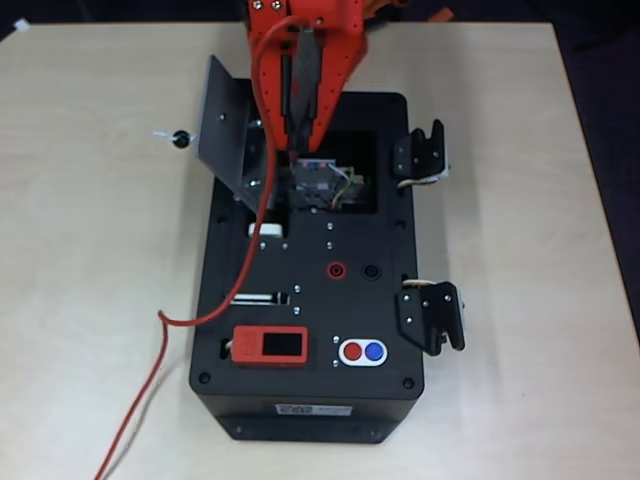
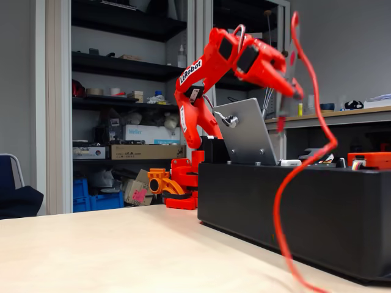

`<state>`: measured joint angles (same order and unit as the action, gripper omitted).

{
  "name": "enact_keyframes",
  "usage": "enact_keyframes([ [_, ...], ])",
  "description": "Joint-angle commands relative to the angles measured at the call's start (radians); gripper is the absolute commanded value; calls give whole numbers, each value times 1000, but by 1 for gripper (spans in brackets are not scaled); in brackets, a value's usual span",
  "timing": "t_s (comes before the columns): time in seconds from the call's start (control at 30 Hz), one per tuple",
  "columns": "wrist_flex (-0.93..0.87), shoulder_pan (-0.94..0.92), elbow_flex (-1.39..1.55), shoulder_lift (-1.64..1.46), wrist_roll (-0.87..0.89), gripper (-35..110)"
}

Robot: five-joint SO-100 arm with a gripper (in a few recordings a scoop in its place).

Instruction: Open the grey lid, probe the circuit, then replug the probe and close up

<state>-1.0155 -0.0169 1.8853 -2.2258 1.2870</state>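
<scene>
The grey lid (image 1: 232,130) stands swung open at the left of the recess, its black knob (image 1: 180,138) pointing left; in the fixed view the lid (image 2: 247,134) leans upright on the black box. The circuit (image 1: 325,184) lies exposed in the recess. My red gripper (image 1: 295,140) reaches in from the top, shut on the probe (image 1: 301,85), whose tip points down at the circuit's left edge. Whether the tip touches the board is unclear. The probe's red wire (image 1: 245,270) trails over the box and off the table's front left. In the fixed view the gripper (image 2: 292,88) hangs above the box.
The black box (image 1: 300,405) carries a red display module (image 1: 270,346), a red-and-blue button pair (image 1: 362,351), a red socket (image 1: 337,270) and a black socket (image 1: 372,271). Two black latches (image 1: 420,155) (image 1: 432,316) stick out on its right side. Bare tabletop (image 1: 90,250) surrounds it.
</scene>
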Motion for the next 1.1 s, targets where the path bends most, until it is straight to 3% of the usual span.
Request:
enact_keyframes([
  [0.0, 49, 12, -71, 35, 32, 0],
  [0.37, 224, 92, -183, 247, 120, 0],
  [1.07, 356, 201, -199, 365, 144, 0],
])
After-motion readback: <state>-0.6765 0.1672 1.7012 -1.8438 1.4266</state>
